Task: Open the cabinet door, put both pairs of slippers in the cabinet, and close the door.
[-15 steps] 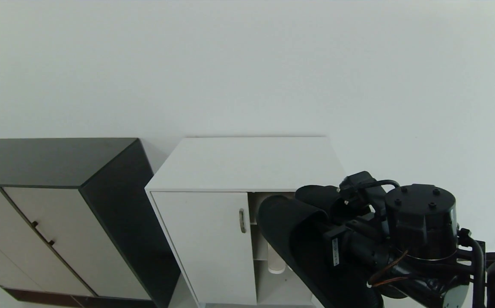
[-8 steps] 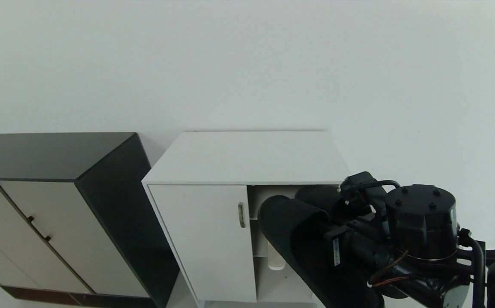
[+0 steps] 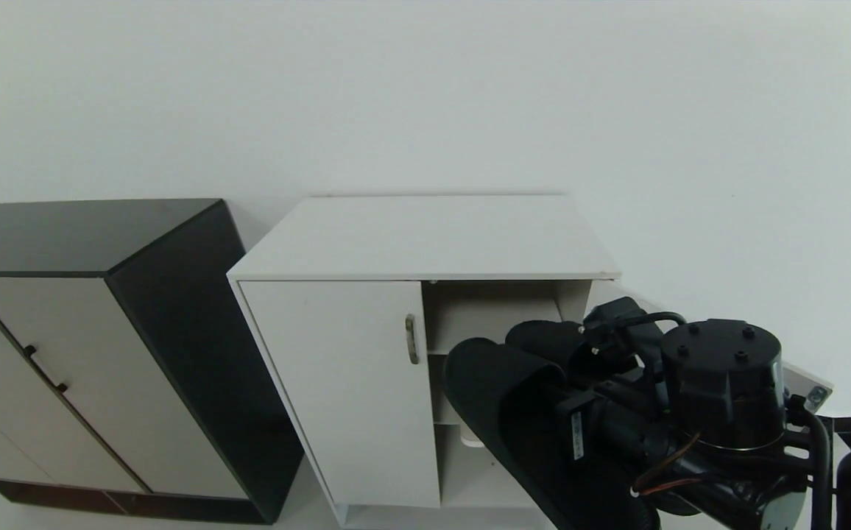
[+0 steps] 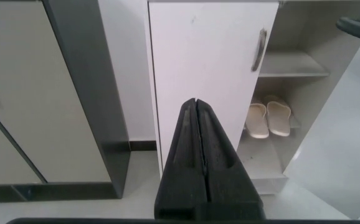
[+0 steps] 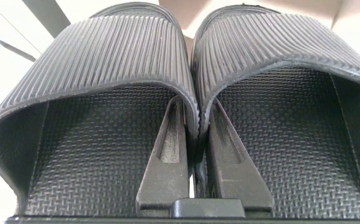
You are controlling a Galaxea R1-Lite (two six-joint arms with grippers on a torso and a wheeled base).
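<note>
Jaws: right gripper [image 5: 192, 118] clamped on black slippers [image 5: 114, 74], before white cabinet [image 3: 425, 239] open side | left gripper [image 4: 196, 109] pressed together, empty | beige slippers [image 4: 268, 118] on lower shelf | dark cabinet [image 3: 175, 316] just left | plain wall [image 3: 425, 88] behind, pale floor [image 4: 136, 180]

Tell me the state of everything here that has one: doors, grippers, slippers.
Left door of the white cabinet: shut.
Right compartment of the white cabinet: open, shelves exposed.
Black slippers: held together in front of the opening.
Beige slippers: lying side by side on a lower shelf.
Right gripper: shut on the black slippers.
Left gripper: shut, empty.
Dark cabinet doors: shut.
</note>
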